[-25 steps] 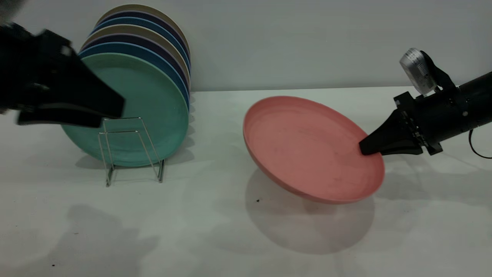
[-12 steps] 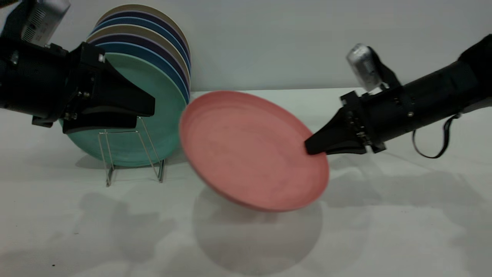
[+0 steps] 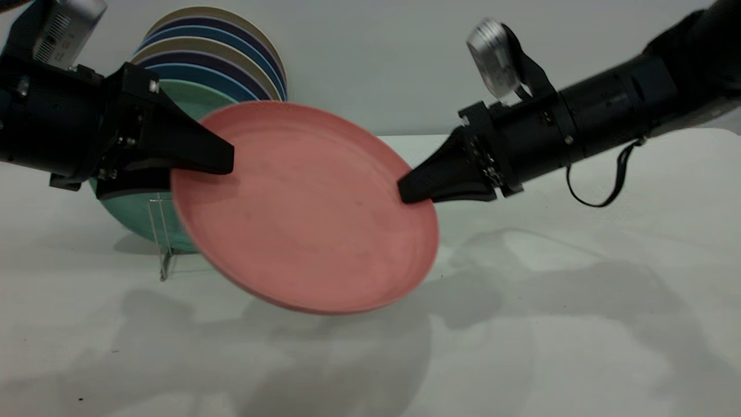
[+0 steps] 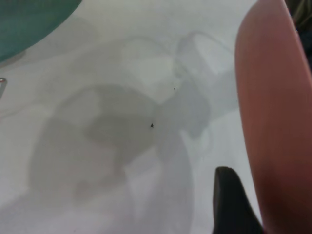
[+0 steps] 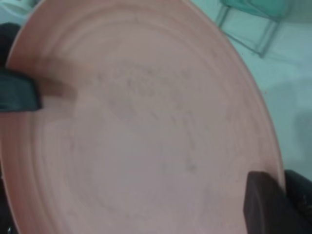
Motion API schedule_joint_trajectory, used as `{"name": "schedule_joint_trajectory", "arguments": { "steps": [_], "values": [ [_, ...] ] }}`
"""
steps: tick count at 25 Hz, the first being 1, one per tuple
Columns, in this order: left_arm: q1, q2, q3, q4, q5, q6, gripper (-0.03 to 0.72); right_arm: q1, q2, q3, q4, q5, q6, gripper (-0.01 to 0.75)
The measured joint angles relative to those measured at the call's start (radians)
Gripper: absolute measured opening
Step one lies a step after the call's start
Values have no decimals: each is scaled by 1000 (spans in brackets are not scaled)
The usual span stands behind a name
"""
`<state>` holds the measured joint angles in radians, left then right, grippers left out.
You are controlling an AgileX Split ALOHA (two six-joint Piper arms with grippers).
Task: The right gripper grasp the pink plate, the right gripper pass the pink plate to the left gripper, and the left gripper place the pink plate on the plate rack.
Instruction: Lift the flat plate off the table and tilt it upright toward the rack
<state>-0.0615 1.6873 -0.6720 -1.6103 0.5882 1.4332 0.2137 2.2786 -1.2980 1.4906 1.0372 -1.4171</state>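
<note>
Hanging pink plate (image 3: 307,208) spans right pincer (image 3: 405,191) to left pincer (image 3: 223,165).

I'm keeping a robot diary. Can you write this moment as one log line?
stage: handover | right pincer: shut on plate | left pincer: around plate's opposite rim, open | plate: airborne, tilted | rack: behind plate
</note>
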Motion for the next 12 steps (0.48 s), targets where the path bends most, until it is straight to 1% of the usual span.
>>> {"name": "schedule_joint_trajectory", "arguments": {
  "steps": [1,6,7,12],
  "values": [
    [0,0,-1,-1,1,0,357,5,-1,0,2,3,-1,16],
    [3,0,-1,-16,-19,-4,142,7,-1,0,1,30,-7,23],
    [6,0,-1,-16,-29,-4,120,7,-1,0,1,37,-7,25],
    [7,3,-1,-12,-30,-3,118,7,-1,0,1,41,3,47]
  ]
}}
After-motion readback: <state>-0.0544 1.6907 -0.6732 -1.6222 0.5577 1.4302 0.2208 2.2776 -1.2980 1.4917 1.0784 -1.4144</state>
